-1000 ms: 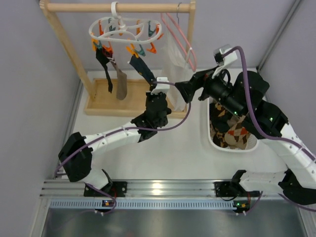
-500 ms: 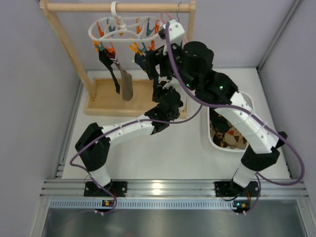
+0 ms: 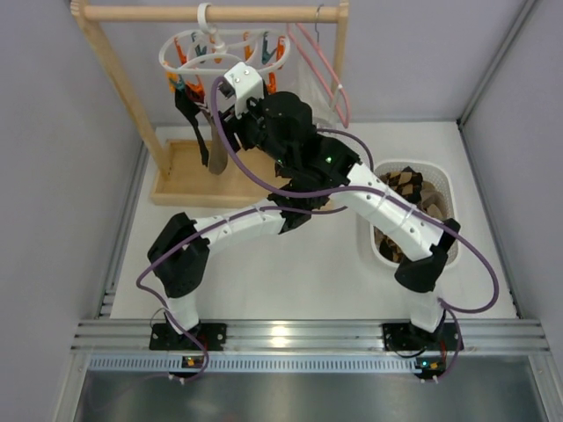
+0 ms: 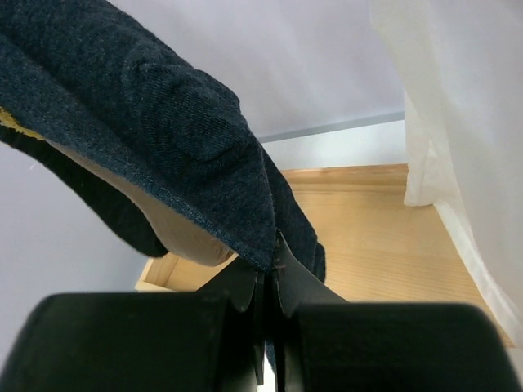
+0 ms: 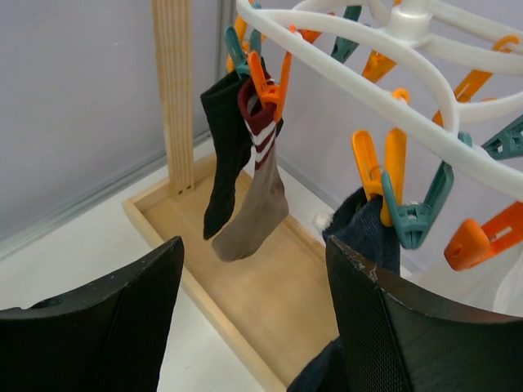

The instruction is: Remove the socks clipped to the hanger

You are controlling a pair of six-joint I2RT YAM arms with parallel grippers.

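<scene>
Socks on the hanger: a black sock (image 5: 225, 155) and a grey-brown sock with a maroon-and-white striped cuff (image 5: 255, 196) hang side by side from a teal peg and an orange one respectively. A dark navy knit sock (image 5: 369, 233) hangs nearer the camera from an orange peg and a teal one.
Hanger: a white plastic oval ring clip-hanger (image 3: 220, 46) is hooked on the wooden rail (image 3: 141, 13) of the rack, beside a pink wire hanger (image 3: 332, 79).
Left gripper (image 4: 265, 282): the fingers are pinched tight on the lower edge of the navy sock, above the wooden base tray (image 4: 368, 237). A white garment (image 4: 458, 122) hangs just to its right.
Right gripper (image 5: 255, 253): the fingers are partly open with nothing between them, just below the ring. The navy sock is beside its right finger.
Socks in the basket: brown argyle socks (image 3: 409, 186) lie in the white plastic basket (image 3: 365, 239) on the right of the table.
Overhead view: the right arm covers the left gripper, so the pinched sock is only probably the pegged navy one.
</scene>
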